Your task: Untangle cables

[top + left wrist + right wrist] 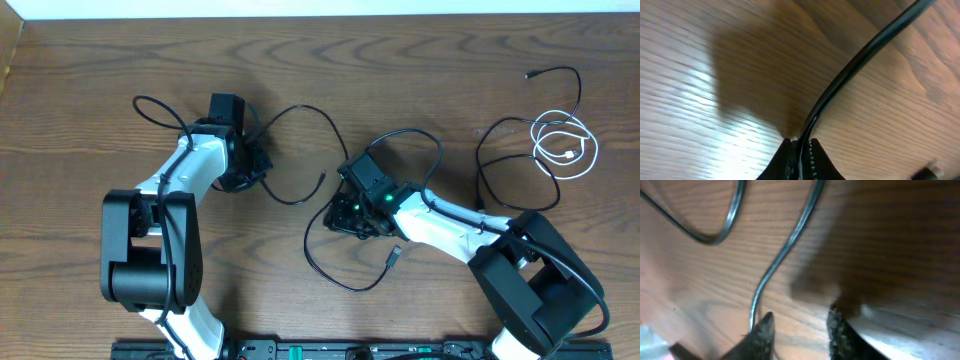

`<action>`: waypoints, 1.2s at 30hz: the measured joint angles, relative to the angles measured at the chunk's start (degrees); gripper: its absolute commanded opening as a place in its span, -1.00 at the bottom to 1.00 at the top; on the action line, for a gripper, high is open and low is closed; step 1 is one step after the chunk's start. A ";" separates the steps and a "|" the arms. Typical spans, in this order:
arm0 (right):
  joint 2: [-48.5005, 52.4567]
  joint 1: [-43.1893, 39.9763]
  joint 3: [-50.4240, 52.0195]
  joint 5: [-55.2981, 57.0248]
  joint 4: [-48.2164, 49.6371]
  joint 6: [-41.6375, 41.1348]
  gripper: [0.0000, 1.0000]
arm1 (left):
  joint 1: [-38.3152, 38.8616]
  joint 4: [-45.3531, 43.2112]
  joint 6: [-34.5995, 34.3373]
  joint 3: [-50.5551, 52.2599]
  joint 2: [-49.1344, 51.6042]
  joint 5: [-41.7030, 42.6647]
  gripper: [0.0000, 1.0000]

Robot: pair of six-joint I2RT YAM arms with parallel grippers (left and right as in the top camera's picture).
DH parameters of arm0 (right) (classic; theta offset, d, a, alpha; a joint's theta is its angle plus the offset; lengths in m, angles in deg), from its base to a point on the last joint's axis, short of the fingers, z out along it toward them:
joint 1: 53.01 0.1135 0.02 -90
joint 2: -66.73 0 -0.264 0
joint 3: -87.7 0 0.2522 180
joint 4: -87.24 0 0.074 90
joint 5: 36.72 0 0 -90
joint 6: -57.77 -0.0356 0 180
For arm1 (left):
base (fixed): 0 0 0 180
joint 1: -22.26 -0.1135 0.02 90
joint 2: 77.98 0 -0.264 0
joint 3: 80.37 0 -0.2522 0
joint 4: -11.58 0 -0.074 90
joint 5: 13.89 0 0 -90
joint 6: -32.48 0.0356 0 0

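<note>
Brown wood-grain table (pixel 80 60), pale strip (pixel 300 6) beyond its far edge, soft glare on wood

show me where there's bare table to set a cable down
Free: the far-left corner of the table beyond the left arm, and the near middle between both arm bases. Crowded: the centre, where the black cable loops between left gripper and right gripper, and the far right by the white cable.

Both the left arm (pixel 190 172) and the right arm (pixel 440 225) have glossy white link shells between bulky black joint housings, the right wrist carries small green lights (pixel 385 200), and the black fingers (pixel 822 162) taper to points with finely ribbed inner edges.
</note>
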 measured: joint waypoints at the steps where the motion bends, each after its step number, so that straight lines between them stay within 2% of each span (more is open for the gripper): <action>1: 0.17 0.02 -0.04 -0.50 0.50 -0.26 -0.21 | 0.00 0.15 0.00 0.00 0.00 1.31 -0.85; 8: 4.70 -1.01 -1.36 -8.57 9.14 -1.33 -0.11 | 0.00 1.16 0.00 0.00 0.00 9.18 -0.84; 15: 10.64 -4.09 -2.45 -20.37 18.84 -2.58 -0.11 | 0.00 3.41 0.00 0.00 0.00 11.69 -0.85; 19: 12.22 -5.07 -2.45 -23.15 22.38 -4.92 -0.13 | 0.00 4.83 -0.02 0.00 -0.02 12.11 -0.85; 24: 12.72 -5.14 -2.36 -21.05 25.62 -8.96 -0.19 | 0.00 5.07 -0.02 0.96 0.00 12.13 -0.84; 31: 12.72 -5.14 -2.49 -12.39 29.24 -12.17 -0.19 | 0.00 5.33 -1.95 3.76 0.00 12.66 -0.84; 36: 12.66 -5.11 -2.84 -7.39 29.79 -12.85 -0.30 | 0.00 5.31 -4.81 3.93 0.00 13.20 -0.84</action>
